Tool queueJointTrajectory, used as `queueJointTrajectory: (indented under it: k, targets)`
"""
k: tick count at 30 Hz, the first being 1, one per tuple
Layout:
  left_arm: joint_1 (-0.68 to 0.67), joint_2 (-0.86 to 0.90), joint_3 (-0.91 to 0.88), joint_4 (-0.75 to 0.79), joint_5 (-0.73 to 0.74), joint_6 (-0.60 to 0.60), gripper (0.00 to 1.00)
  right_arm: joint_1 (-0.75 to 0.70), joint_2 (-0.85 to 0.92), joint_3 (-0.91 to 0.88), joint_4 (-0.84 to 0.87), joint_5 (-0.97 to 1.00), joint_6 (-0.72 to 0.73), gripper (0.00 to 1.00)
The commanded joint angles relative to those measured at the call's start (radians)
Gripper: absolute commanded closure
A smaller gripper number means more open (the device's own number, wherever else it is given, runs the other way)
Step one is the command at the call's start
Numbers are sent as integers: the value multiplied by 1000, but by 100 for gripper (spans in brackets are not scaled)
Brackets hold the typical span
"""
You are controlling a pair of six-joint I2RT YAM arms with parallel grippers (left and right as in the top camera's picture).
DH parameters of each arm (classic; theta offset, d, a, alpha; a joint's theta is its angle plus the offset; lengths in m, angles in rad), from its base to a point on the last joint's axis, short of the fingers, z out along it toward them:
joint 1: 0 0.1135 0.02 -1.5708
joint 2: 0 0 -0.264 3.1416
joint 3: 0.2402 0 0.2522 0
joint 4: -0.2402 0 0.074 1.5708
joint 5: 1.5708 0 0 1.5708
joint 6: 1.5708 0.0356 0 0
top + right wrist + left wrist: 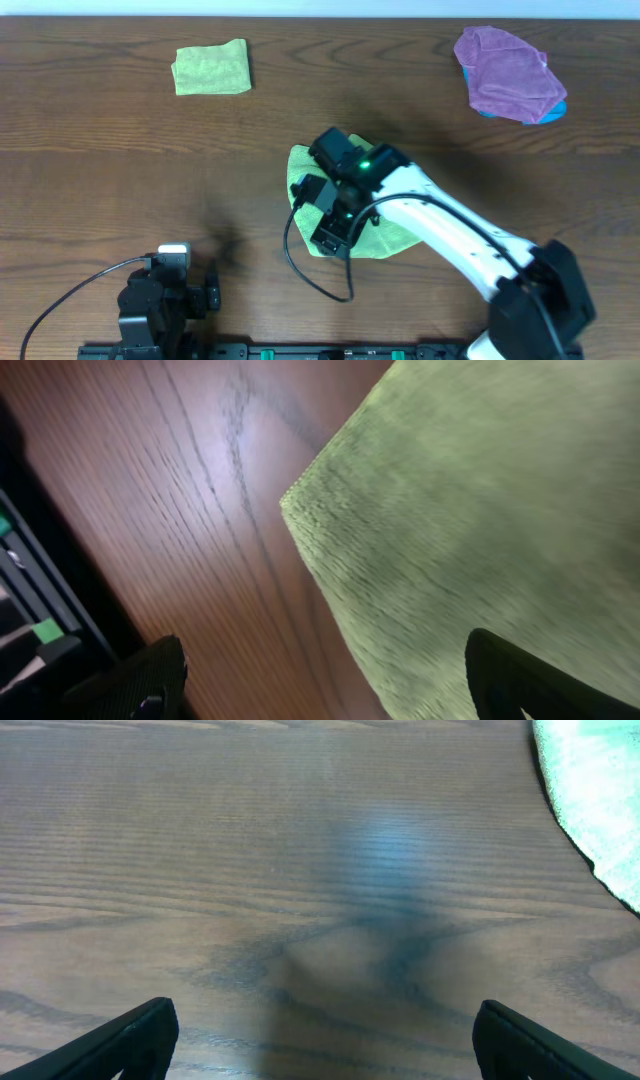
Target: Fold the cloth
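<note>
Three cloths lie on the wooden table (100, 180): two green and one purple. The green cloth (388, 238) to be folded lies near the middle of the table, mostly hidden from above by the right arm (450, 225). A smaller green cloth (210, 68), folded into a neat square, sits at the far left. The purple cloth (508, 72) lies rumpled at the far right, with something blue (552, 112) peeking out from under it. There are two arms; the left arm (160, 300) sits at the near edge, apart from all the cloths.

The overhead view shows neither set of jaws clearly. In the right wrist view the right gripper (335, 685) has its jaws spread wide with one corner of the green cloth between them and nothing pinched; whether the fingers touch the cloth I cannot tell. In the left wrist view the left gripper (335, 1045) is spread too, over bare wood, with a pale cloth edge at the upper right.

Up close the green cloth looks nubbly and lies flat, with a fairly sharp corner
</note>
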State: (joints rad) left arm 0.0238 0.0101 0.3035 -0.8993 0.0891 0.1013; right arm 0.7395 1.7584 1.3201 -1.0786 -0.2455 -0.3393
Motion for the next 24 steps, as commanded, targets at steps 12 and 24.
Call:
queueJointTrajectory:
  k: [12,24]
  targets:
    - [-5,-6,-34,-27,-21,7,4,128,144,-11,68,10,63,13]
    - [-5,-6,-34,-27,-21,7,4,132,230,-11,124,12,92,38]
